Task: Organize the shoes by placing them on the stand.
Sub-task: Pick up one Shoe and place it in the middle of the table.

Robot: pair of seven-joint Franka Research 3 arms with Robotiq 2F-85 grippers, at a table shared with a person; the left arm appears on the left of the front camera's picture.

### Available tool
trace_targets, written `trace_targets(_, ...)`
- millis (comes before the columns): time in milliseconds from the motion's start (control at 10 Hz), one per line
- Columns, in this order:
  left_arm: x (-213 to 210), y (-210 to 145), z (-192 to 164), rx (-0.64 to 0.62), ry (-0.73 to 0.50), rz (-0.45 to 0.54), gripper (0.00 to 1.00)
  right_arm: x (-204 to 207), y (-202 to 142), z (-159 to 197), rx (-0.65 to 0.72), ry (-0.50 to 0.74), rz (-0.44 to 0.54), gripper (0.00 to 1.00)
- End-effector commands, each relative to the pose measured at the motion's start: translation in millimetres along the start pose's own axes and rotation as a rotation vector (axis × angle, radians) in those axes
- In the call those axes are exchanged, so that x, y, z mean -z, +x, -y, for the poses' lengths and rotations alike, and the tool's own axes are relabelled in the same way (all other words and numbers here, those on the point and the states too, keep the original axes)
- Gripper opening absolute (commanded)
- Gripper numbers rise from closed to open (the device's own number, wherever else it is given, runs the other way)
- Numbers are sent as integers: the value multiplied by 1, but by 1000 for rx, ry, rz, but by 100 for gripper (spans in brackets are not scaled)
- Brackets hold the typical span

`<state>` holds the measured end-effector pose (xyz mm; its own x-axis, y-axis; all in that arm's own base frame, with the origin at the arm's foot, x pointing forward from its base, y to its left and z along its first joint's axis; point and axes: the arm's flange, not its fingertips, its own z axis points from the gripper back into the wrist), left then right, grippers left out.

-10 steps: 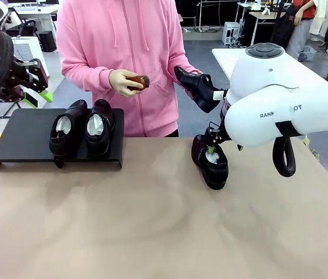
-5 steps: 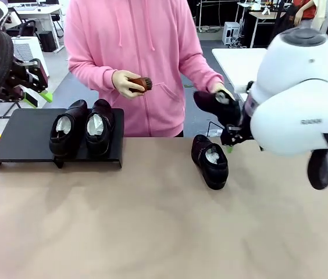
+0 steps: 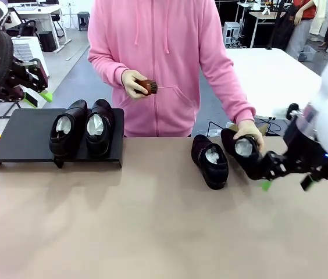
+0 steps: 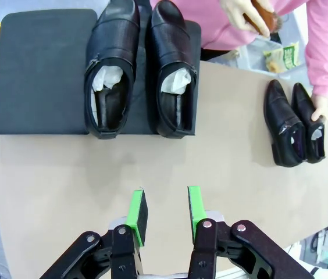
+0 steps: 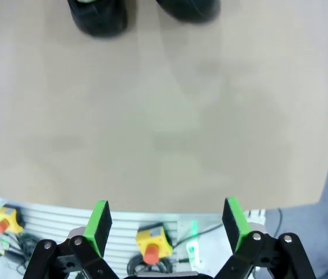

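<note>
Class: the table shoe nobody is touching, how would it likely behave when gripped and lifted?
The untouched shoe looks glossy, so a grip may slip. Its shaped upper holds form, so it is probably stiff. Resting flat on its sole, it should slide, not tip.

The worktop before me is a broad, pale brown surface. At its far left sits the stand, flat on its short feet, with a pair of shoes side by side at its right end. Right of the middle, near the far edge, two more lie straight on the worktop, just beside each other: one shoe free, the other shoe under a person's hand.
</note>
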<state>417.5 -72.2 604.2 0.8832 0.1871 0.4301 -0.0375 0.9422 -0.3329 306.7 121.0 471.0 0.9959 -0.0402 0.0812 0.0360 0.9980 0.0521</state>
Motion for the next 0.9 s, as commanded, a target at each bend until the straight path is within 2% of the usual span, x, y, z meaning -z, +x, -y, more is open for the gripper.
trace_targets(0, -1, 1, -1, 0, -14, 2, 40, -4, -21, 6, -41, 22, -20, 100)
trace_targets(400, -1, 1, -1, 0, -14, 2, 40, -1, -32, 5, -54, 23, -23, 100)
trace_targets(700, -1, 1, -1, 0, -14, 2, 40, 1, -27, 5, -33, 18, -36, 100)
trace_targets(800, -1, 1, -1, 0, -14, 2, 40, -14, -20, 0, -32, -10, -18, 100)
